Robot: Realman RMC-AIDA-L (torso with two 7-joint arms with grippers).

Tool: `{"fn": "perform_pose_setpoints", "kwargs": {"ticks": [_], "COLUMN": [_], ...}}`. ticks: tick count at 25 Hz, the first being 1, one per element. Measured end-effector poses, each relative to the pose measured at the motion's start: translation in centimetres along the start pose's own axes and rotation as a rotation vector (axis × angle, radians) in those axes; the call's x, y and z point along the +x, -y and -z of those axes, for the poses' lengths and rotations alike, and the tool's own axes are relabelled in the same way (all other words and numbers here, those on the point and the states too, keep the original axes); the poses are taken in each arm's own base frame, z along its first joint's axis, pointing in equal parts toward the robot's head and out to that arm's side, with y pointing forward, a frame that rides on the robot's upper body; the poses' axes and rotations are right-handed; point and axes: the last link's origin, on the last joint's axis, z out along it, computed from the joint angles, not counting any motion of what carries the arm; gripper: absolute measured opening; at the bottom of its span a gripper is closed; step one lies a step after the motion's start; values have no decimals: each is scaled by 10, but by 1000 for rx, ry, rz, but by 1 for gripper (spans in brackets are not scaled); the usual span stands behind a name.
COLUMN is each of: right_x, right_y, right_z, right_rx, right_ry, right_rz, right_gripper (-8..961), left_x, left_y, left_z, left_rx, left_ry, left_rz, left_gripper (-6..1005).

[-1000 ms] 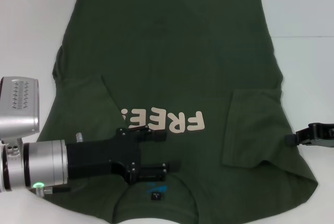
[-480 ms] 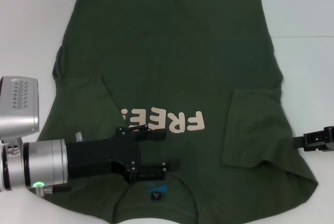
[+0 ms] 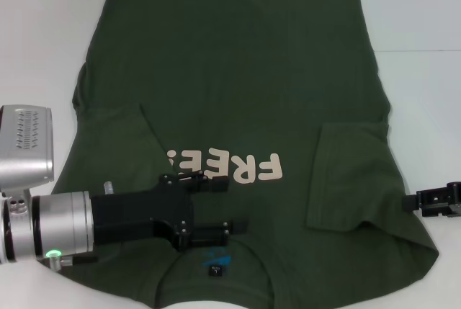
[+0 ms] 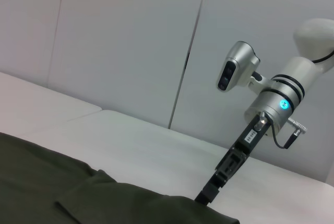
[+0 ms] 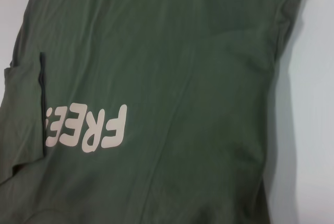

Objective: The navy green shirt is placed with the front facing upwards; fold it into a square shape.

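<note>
Care is needed: the left end effector, spread open over the navy green shirt near the collar, should be lowered evenly; the right end effector moves at the shirt's right edge, state unclear.

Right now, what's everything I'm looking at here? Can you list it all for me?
navy green shirt: one, dark olive green, spread front up over most of the table, both sleeves folded inward onto the body.
lettering: one cream word on the chest, partly covered by the left gripper in the head view.
collar logo: one, blue, inside the neckline at the near edge.
collar tag: one, black, just below the logo.
table: one, white, under the shirt.
wall panels: pale grey, behind the table.
left gripper: one, black, over the shirt's chest near the collar, fingers apart.
right gripper: one, black, at the shirt's right edge beside the folded sleeve.
</note>
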Motion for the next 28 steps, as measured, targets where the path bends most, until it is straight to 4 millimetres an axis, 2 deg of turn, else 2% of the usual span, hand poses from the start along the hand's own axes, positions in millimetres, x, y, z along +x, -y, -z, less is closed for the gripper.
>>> {"fn": "perform_pose_setpoints", "kwargs": {"ticks": [8,22,28], "right_x": [3,-10,-11], "right_y": [-7,-36,-41], "right_z": [-13,-35,-39], "right_rx": [-19,-74,-83], "right_ry": [-16,-30,-45], "right_rz": [0,42,52], "right_gripper": [610,611,611], "left_x": [1,3,3], "left_y": [1,3,4], "left_z": [0,3,4], "left_rx": [3,20,24], "left_ry": [-1,-10,-13], "left_rz": [-4,-8,-10], "left_gripper": [801,801,801]}}
